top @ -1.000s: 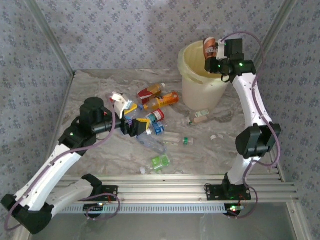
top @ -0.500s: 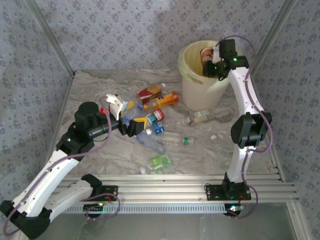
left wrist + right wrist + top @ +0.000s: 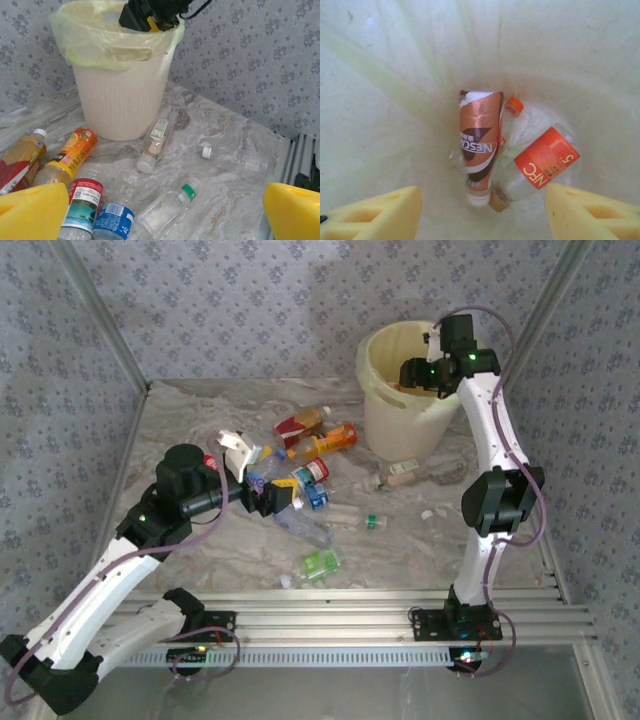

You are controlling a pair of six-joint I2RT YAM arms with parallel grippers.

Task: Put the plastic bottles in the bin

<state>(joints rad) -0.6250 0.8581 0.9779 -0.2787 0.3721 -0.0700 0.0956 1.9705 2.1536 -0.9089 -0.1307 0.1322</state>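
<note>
My right gripper (image 3: 410, 372) hangs over the mouth of the pale yellow bin (image 3: 395, 430), open and holding nothing (image 3: 481, 202). Below it, on the bin's floor (image 3: 395, 75), lie a copper-labelled bottle (image 3: 479, 140) and a clear bottle with an orange-red label (image 3: 540, 162). My left gripper (image 3: 270, 495) is open, high over a cluster of plastic bottles on the table. Between its yellow fingers (image 3: 30, 210) I see a clear green-capped bottle (image 3: 167, 210), a blue-labelled one (image 3: 112, 220) and a red-labelled one (image 3: 82, 200). An orange bottle (image 3: 72, 155) lies nearer the bin (image 3: 120, 100).
More bottles are scattered about: a red-labelled one (image 3: 300, 423), a crushed green one (image 3: 322, 562) near the front, a small one (image 3: 405, 472) at the bin's foot. Patterned walls close the table on three sides. An aluminium rail (image 3: 400, 615) runs along the near edge.
My right gripper moved a little lower over the bin's mouth and opened. The copper-labelled bottle it held now lies in the bin. The left arm shifted only slightly.
</note>
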